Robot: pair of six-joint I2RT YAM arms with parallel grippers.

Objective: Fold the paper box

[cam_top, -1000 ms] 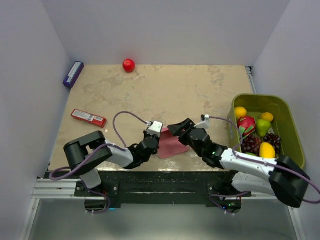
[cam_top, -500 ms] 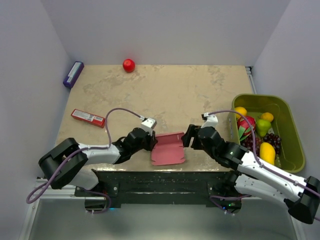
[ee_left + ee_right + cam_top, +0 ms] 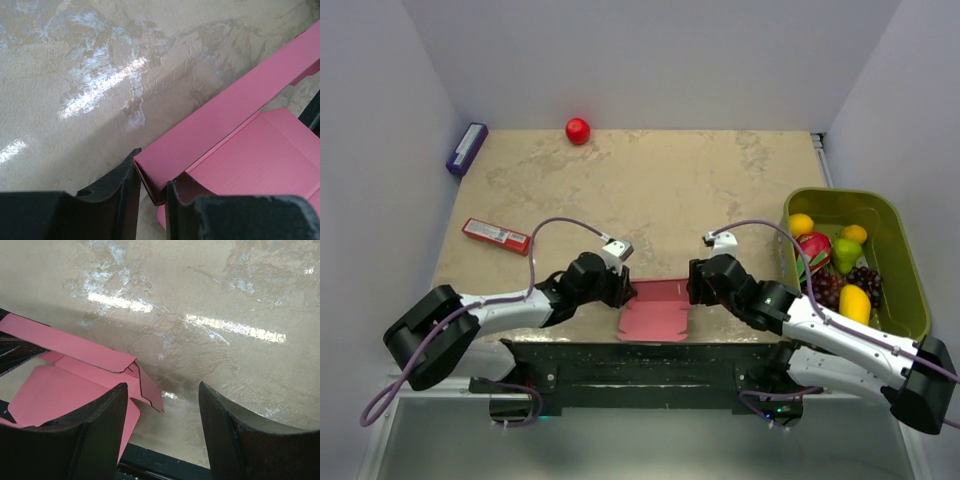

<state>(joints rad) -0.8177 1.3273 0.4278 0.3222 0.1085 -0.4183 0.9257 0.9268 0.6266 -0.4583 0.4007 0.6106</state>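
The paper box [image 3: 655,312] is pink card, partly unfolded, and lies at the table's near edge between my two grippers. My left gripper [image 3: 624,290] is shut on the left end of its raised back wall. In the left wrist view that folded wall [image 3: 235,112] runs up to the right from between the fingers [image 3: 112,195] of the left gripper [image 3: 150,187]. My right gripper [image 3: 692,287] stands open at the box's right end. In the right wrist view the box [image 3: 60,387] lies left of the right gripper [image 3: 162,412], and a die-cut tab [image 3: 150,390] pokes into the gap untouched.
A red bar-shaped packet [image 3: 497,236] lies at the left. A purple box [image 3: 467,148] and a red ball [image 3: 578,130] sit at the back. At the right stands a green bin [image 3: 840,193] holding fruit. The black rail [image 3: 640,355] borders the table just beneath the box.
Both grippers have drawn apart and come toward the near edge. The box, bunched between them before, now lies spread wider and flatter. The right gripper stands beside it.
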